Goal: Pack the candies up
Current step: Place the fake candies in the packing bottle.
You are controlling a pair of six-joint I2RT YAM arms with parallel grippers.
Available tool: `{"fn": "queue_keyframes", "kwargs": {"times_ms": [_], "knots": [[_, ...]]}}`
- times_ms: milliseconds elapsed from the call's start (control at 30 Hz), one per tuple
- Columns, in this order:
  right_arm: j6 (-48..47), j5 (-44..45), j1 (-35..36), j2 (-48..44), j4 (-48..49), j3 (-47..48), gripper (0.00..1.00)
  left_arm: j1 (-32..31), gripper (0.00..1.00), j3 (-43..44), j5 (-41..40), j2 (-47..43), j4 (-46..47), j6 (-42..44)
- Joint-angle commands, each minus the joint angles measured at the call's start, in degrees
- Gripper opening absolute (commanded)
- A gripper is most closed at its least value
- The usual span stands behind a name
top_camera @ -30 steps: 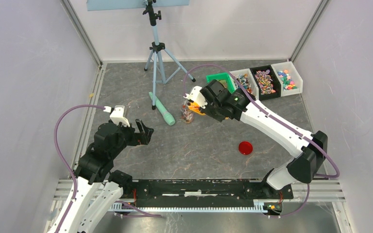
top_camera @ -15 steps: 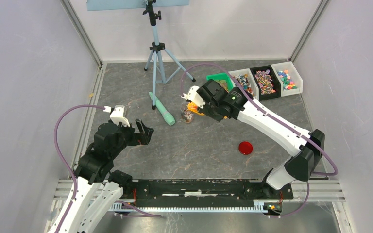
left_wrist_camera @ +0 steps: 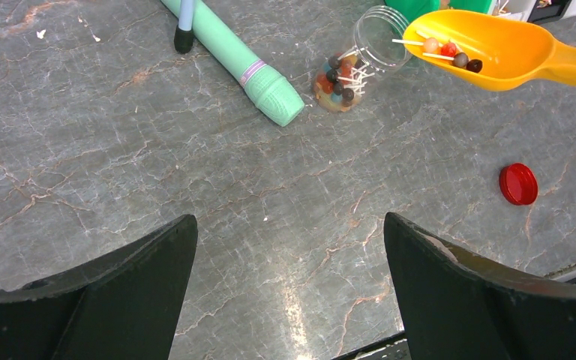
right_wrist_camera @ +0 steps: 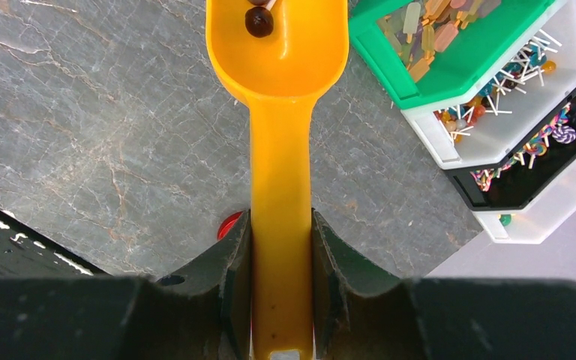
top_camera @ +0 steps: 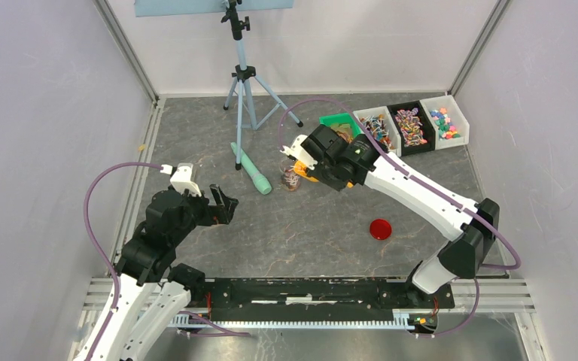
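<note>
The right gripper (right_wrist_camera: 280,221) is clamped on the flat handle of an orange-yellow plastic scoop (right_wrist_camera: 277,67), with one dark finger pressed against each side. The scoop's smooth bowl carries a few of the candies (left_wrist_camera: 450,52) — small round lollipops on thin white sticks. Its lip sits at the open mouth of a clear plastic jar (left_wrist_camera: 364,52). A cluster of the same sweets in mixed colours lies at the jar's bottom. More candies fill a row of four rectangular plastic bins (right_wrist_camera: 547,210) at the far right of the table: green nearest the scoop, then white, black and white.

Just left of the jar, a mint-green cylinder (left_wrist_camera: 232,56) with a thicker ridged end lies on its side. The black rubber foot of a pale blue tripod (top_camera: 242,79) stands just beside its far part. A small red round lid (left_wrist_camera: 518,184) lies flat on the grey, marble-veined tabletop (left_wrist_camera: 195,165), well apart from the jar on the near right side.

The left gripper (left_wrist_camera: 286,225) hovers over bare table on the left — jaws spread wide and gripping nothing, well apart from the jar and scoop.
</note>
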Motion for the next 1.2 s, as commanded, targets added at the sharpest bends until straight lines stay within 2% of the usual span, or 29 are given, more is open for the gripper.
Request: {"fn": "queue_keyframes", "kwargs": {"times_ms": [0, 333, 600, 833, 933, 1067, 1167], "knots": [[1.37, 1.16, 0.93, 0.37, -1.11, 3.39, 0.00, -0.26, 1.00, 0.45, -0.46, -0.43, 1.05, 0.45], [2.56, 2.91, 1.97, 1.65, -3.06, 6.54, 0.00, -0.26, 1.00, 0.32, -0.10, -0.72, 1.30, 0.60], [2.41, 3.18, 2.03, 2.09, -3.23, 6.41, 0.00, -0.21, 0.88, 2.86, 3.45, 5.40, 2.97, -2.04], [2.93, 3.28, 1.99, 2.37, -3.49, 6.87, 0.00, -0.26, 0.84, 1.92, 8.73, 10.00, 7.72, -6.57], [2.98, 2.26, 1.99, 2.36, -3.50, 6.81, 0.00, -0.26, 0.74, 1.98, 11.29, 12.42, 12.05, -9.41], [2.72, 1.54, 2.02, 2.18, -3.39, 6.94, 0.00, -0.21, 0.57, 4.45, 20.69, 21.55, 19.82, -14.61], [2.70, 1.92, 1.99, 2.02, -3.32, 6.96, 0.00, -0.24, 0.52, 4.68, 23.58, 27.68, 27.33, -19.47]]}}
